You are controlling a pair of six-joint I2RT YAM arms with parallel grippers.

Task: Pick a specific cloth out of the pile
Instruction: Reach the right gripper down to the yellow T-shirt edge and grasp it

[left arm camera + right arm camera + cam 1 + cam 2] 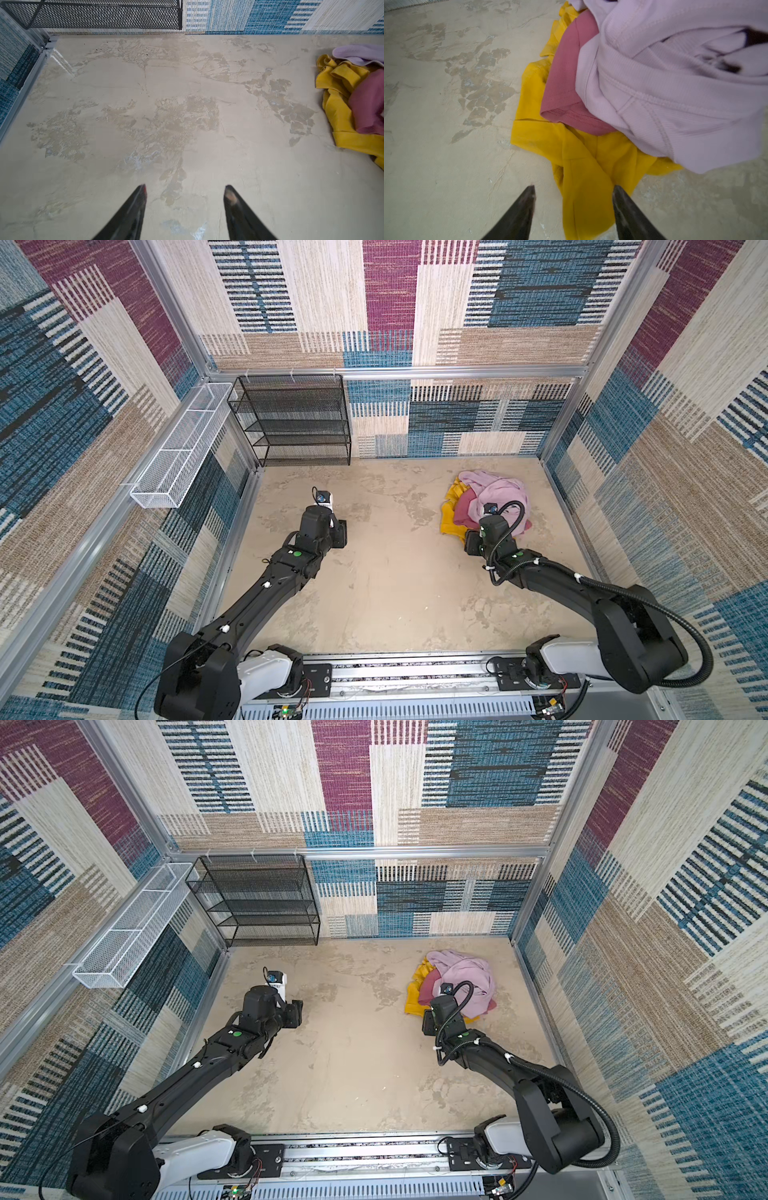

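- Yellow cloth (581, 166) sits at the bottom of the pile (486, 502), on the right side of the bench toward the back. Only its left and near edges stick out, the rest is buried.
- Lilac cloth (675, 93) lies on top and a rose-red cloth (564, 83) is wedged between it and the yellow one.
- There is a dark blurry smudge in the lilac folds in the right wrist view, and I can't tell what it is.
- In both top views the right arm's wrist covers the near edge of the pile, so neither claw's tips can be seen from above.
- Right claw (574, 187) is parted with a yellow fold lying between the tips. One tip is at the fold's edge and the other is clear of it over bare bench. It is not clamped on anything.
- Left claw (186, 187) is parted with nothing in it, over bare bench on the left, well apart from the pile.
- The left wrist view cuts the pile off at the frame edge, showing just yellow, red and a bit of lilac.
- Bench (395, 572) is beige and blotchy, with darker worn patches.
- Black mesh shelf (299, 423) stands at the back left corner, and a white wire basket (178, 448) hangs on the left wall.
- Walls (390, 302) are patchwork textile in blue, tan, cream and magenta, held in a metal frame (415, 372).
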